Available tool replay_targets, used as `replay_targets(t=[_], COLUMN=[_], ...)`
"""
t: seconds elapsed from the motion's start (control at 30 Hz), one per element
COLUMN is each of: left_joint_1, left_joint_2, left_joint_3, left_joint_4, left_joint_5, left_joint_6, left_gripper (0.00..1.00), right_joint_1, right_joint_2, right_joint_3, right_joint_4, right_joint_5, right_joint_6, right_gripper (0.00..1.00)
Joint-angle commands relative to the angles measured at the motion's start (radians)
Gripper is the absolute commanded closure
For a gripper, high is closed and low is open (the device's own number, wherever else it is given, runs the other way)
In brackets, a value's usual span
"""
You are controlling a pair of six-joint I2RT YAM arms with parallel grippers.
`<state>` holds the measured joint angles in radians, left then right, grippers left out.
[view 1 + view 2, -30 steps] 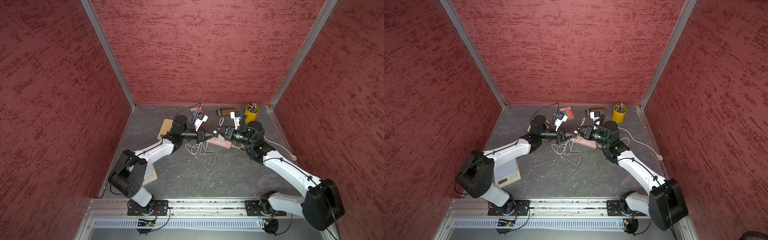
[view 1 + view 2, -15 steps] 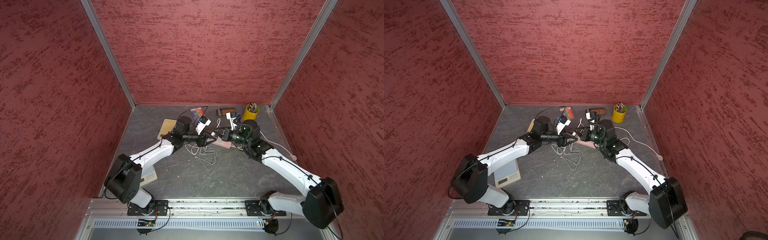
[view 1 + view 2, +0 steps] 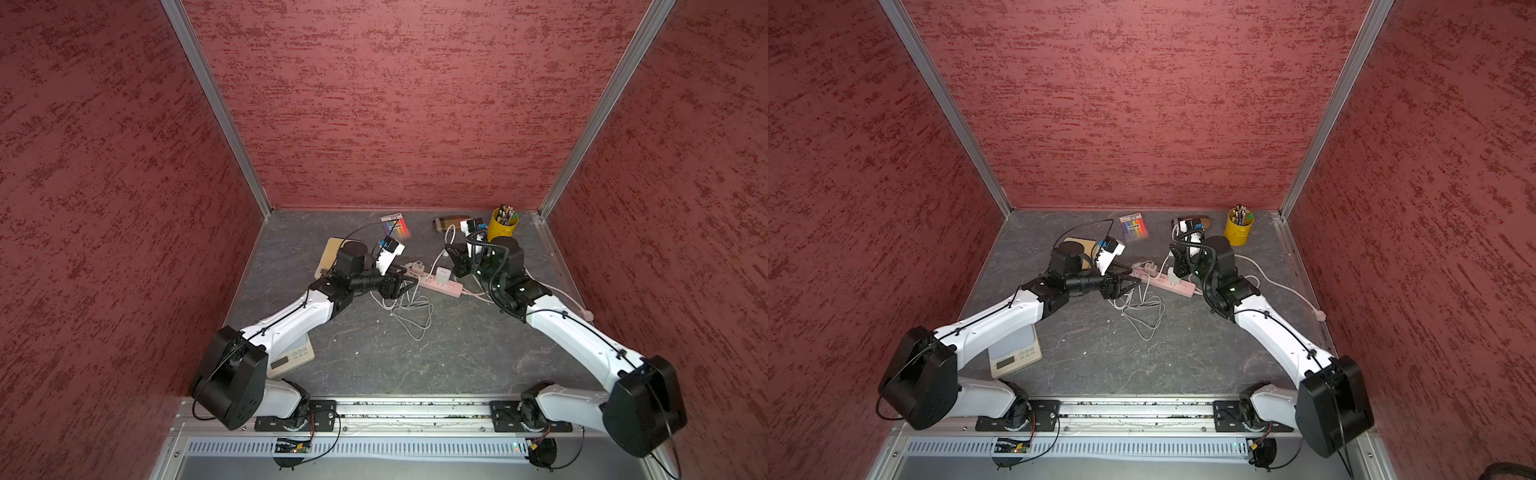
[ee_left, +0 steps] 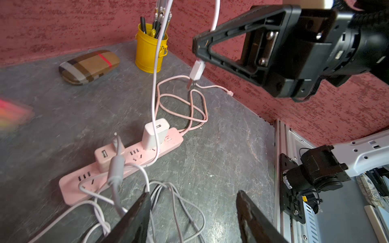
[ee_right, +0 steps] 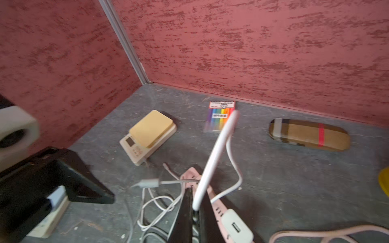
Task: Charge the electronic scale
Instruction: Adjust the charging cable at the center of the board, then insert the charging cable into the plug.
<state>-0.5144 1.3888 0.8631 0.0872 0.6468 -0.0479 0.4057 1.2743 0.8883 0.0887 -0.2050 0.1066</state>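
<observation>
Right end effector clenches the white USB plug above the pink power strip, short of the charger seated in it; left end effector hangs released beside the strip. The scale sits past the strip's other end (cable link unclear); plugging-in remains.

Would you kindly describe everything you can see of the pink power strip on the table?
The power strip is a long, pink, plastic-looking bar lying flat on the grey table. Rows of sockets run along its top. A white charger and a pink adapter stand plugged in. Its pink cord leaves the end and loops. A white cable drapes across it.
</observation>
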Motion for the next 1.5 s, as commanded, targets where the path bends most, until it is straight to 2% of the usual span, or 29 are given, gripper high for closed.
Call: replay_targets(t=[0.0, 0.33, 0.5, 0.6, 0.77, 0.97, 1.2, 1.47], left_joint_1=[0.017, 0.046, 0.055, 0.057, 0.064, 0.069, 0.076, 0.076], left_joint_2=[0.009, 0.054, 0.086, 0.103, 0.125, 0.139, 0.165, 0.168], left_joint_3=[-0.006, -0.005, -0.003, 0.004, 0.013, 0.018, 0.021, 0.017], left_joint_4=[0.031, 0.060, 0.078, 0.089, 0.097, 0.105, 0.114, 0.122], left_joint_5=[-0.005, -0.005, 0.006, 0.009, 0.012, 0.010, 0.013, 0.010], left_joint_6=[-0.013, -0.017, -0.023, -0.026, -0.028, -0.026, -0.029, -0.035], left_gripper=[0.35, 0.35, 0.35, 0.35, 0.35, 0.35, 0.35, 0.34], right_joint_1=[-0.030, -0.070, -0.100, -0.101, -0.101, -0.082, -0.011, 0.015], right_joint_2=[0.047, 0.151, 0.159, 0.208, 0.291, 0.308, 0.270, 0.265], right_joint_3=[-0.007, -0.096, -0.212, -0.203, -0.117, -0.100, -0.143, -0.149], right_joint_4=[0.074, 0.243, 0.470, 0.493, 0.380, 0.321, 0.332, 0.342], right_joint_5=[0.043, -0.087, -0.172, -0.129, -0.075, 0.043, 0.186, 0.226], right_joint_6=[-0.085, -0.163, -0.143, -0.076, 0.003, 0.084, 0.107, 0.116], right_gripper=[1.00, 1.00, 1.00, 1.00, 1.00, 1.00, 1.00, 1.00])
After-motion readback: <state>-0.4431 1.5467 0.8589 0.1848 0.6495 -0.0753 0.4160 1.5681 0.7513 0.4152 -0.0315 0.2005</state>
